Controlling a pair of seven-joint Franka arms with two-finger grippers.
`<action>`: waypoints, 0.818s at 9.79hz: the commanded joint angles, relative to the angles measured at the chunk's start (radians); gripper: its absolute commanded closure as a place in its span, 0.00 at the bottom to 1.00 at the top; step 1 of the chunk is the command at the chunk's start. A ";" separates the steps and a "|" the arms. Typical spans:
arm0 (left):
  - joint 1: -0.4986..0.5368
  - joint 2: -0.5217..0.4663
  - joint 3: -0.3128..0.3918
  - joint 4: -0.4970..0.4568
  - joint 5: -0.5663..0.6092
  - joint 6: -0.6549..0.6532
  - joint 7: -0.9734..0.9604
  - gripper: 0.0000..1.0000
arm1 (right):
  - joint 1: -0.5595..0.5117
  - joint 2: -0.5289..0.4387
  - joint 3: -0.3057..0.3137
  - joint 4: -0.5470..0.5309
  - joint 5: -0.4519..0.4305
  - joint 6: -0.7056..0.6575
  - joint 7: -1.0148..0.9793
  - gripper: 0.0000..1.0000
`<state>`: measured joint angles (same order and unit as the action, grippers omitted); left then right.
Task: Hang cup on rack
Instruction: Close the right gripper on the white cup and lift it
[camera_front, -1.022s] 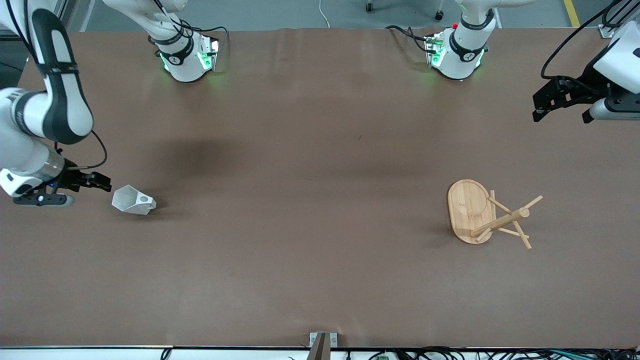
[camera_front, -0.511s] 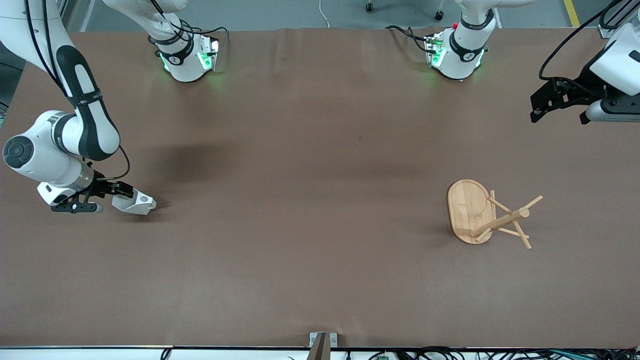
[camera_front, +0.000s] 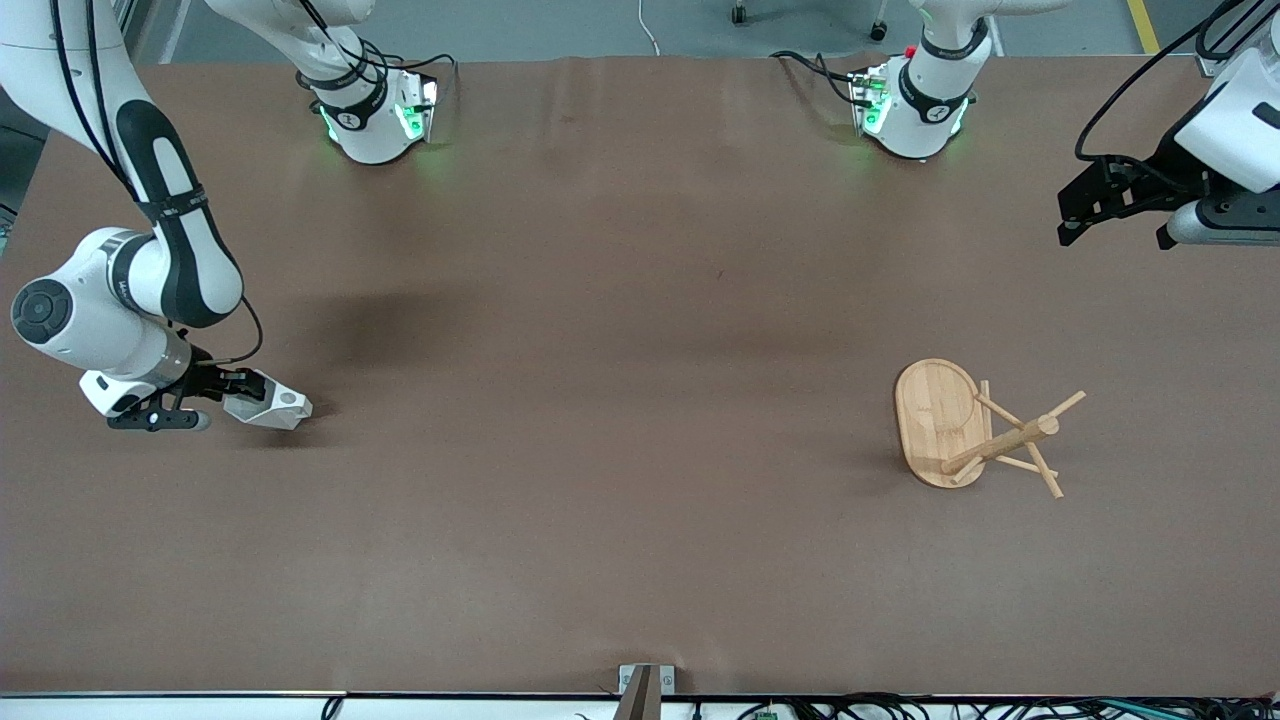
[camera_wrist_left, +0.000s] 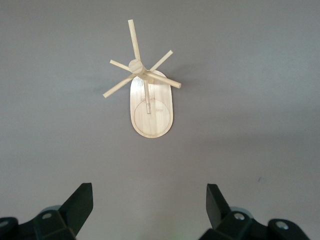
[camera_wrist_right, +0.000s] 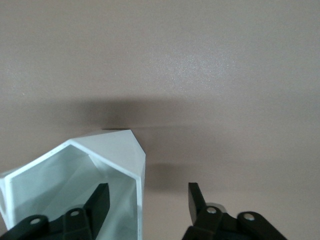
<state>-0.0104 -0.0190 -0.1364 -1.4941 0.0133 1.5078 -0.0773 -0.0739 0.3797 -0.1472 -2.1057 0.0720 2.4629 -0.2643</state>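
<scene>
We see the right gripper (camera_front: 232, 388) down at the cup (camera_front: 268, 408), its jaws part-way open and straddling the cup's rim wall: in the right wrist view one finger (camera_wrist_right: 99, 200) sits inside the cup's mouth and the other stands outside the wall, with a gap on each side, so we cannot say the wall is clamped. The cup (camera_wrist_right: 80, 175) stands upright on the brown table (camera_front: 600, 300), white and faceted with a polygonal rim, its blocky handle with a round hole pointing away from the gripper. The left gripper (camera_front: 1115, 210) waits in the air with its jaws wide and nothing between them. The rack (camera_front: 975, 430) stands well apart from the cup, toward the left arm's end of the table, its oval bamboo base flat and its thin pegs angling from the central post.
</scene>
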 joint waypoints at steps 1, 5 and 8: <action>-0.005 0.021 -0.002 0.000 0.000 -0.017 -0.004 0.00 | -0.003 0.014 0.006 0.013 0.044 0.001 -0.018 0.52; -0.005 0.022 -0.002 0.000 0.000 -0.017 0.007 0.00 | -0.003 0.030 0.006 0.027 0.065 0.007 -0.021 0.99; -0.008 0.022 -0.023 0.002 -0.039 -0.015 0.001 0.00 | 0.002 0.010 0.006 0.038 0.065 -0.031 -0.045 1.00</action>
<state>-0.0117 -0.0188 -0.1418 -1.4933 -0.0011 1.5078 -0.0762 -0.0736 0.4011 -0.1428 -2.0786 0.1220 2.4570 -0.2791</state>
